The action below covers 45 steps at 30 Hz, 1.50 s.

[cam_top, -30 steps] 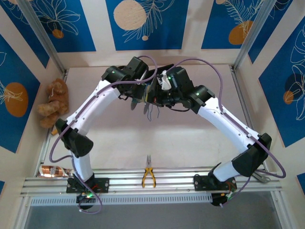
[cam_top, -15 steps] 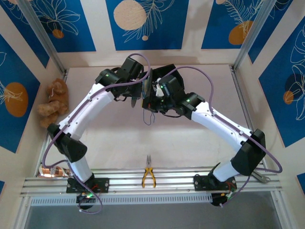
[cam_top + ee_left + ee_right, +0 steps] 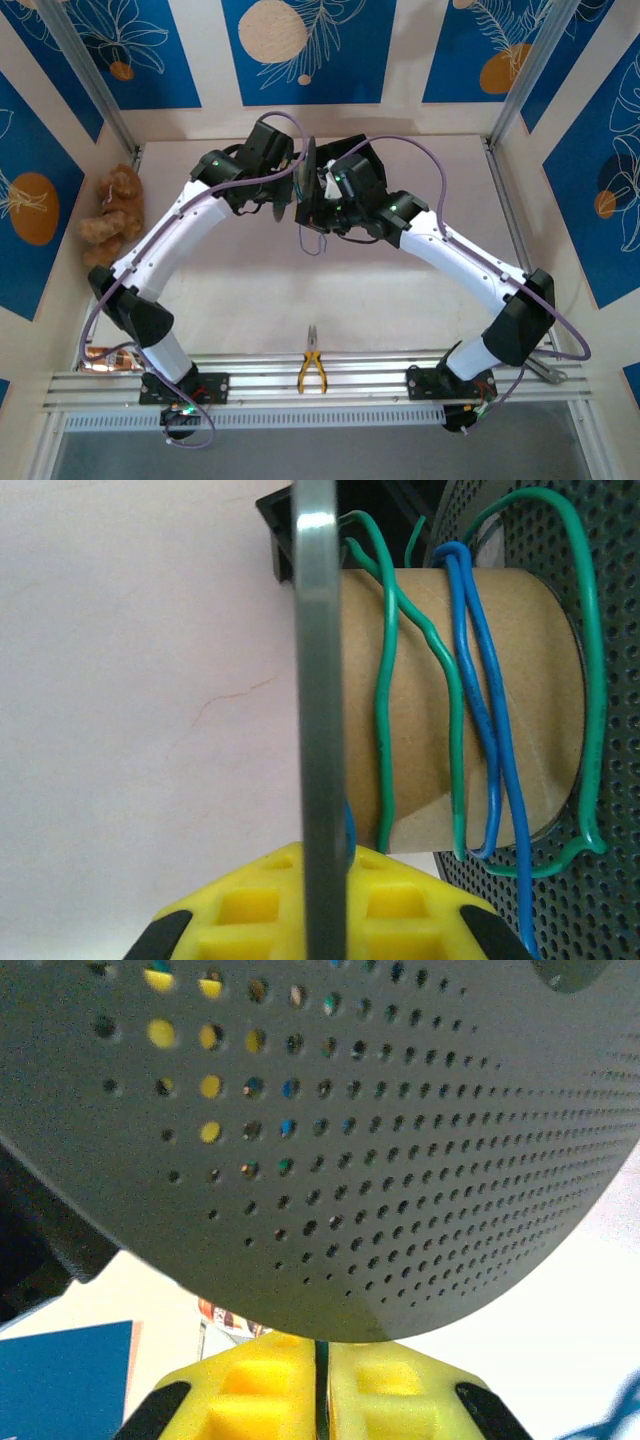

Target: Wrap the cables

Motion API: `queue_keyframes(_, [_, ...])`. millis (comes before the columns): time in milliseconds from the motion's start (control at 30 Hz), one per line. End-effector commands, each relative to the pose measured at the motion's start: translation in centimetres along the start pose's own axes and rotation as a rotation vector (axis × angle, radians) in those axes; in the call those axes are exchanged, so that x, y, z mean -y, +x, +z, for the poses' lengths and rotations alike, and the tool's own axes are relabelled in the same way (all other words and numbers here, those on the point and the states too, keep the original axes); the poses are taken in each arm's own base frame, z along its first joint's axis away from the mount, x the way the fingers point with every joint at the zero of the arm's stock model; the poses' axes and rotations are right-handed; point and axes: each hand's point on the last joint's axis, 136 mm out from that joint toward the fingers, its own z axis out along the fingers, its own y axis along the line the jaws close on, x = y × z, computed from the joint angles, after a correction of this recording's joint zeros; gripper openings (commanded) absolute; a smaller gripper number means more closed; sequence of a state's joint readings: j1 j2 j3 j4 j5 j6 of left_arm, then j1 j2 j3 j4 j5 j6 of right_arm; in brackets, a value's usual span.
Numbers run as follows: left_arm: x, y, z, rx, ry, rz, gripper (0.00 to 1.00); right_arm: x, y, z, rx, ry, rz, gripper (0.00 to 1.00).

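As the spool (image 3: 306,175) hangs between both hands, its axis runs hand to hand. The left gripper (image 3: 320,880) clamps one thin flange (image 3: 318,630), the right gripper (image 3: 320,1360) is just beyond the perforated flange (image 3: 350,1140); the cables (image 3: 383,730) wrap the cardboard core (image 3: 545,680) just right of the left gripper.

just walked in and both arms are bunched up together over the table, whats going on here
The left arm holds a spool over the table, and the right works beside it. The left tool is shut on the edge of one flange, and the right tool is nearly shut beyond a perforated flange. Green and blue cables lie in a few loose turns round the cardboard core, and a strand hangs below, so the wrap isn't finished yet.
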State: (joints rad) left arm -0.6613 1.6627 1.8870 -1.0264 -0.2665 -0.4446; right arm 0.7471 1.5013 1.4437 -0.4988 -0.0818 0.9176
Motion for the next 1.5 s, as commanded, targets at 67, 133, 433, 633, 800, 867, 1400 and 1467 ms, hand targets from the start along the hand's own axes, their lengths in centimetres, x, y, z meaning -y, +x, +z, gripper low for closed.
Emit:
queue_keyframes(67, [1.3,-3.8,-3.8,0.193,0.12,-0.077,0.0,-2.0,-0.2,-3.1,0.002,-0.003,-0.052,0.14])
queue_keyframes(133, [1.4,-3.5,-3.8,0.191,0.123,-0.074,0.0,-1.9,-0.6,-3.7,0.013,0.008,-0.055,0.17])
queue_keyframes(433, [0.8,-3.8,-4.2,0.213,0.098,-0.068,0.0,-1.9,-0.5,-5.8,0.037,0.0,-0.062,0.33])
queue_keyframes(633, [0.7,-3.9,-4.3,0.222,0.096,-0.067,0.0,-3.4,0.0,-7.6,0.041,-0.07,-0.09,0.48])
queue_keyframes(800, [0.5,-3.9,-4.5,0.223,0.089,-0.062,0.0,-5.7,0.4,-9.3,0.048,-0.179,-0.126,0.58])
queue_keyframes(867, [0.5,-3.8,-4.5,0.221,0.087,-0.06,0.0,-6.4,0.4,-10.1,0.058,-0.21,-0.14,0.62])
queue_keyframes(1400, [0.1,-3.9,-4.9,0.234,0.073,-0.04,0.0,-4.0,-1.2,-12.5,0.097,-0.189,-0.152,0.62])
queue_keyframes(1467, [0.0,-4.2,-5.2,0.262,0.062,-0.017,0.0,-4.4,-1.2,-12.7,0.095,-0.206,-0.156,0.62])
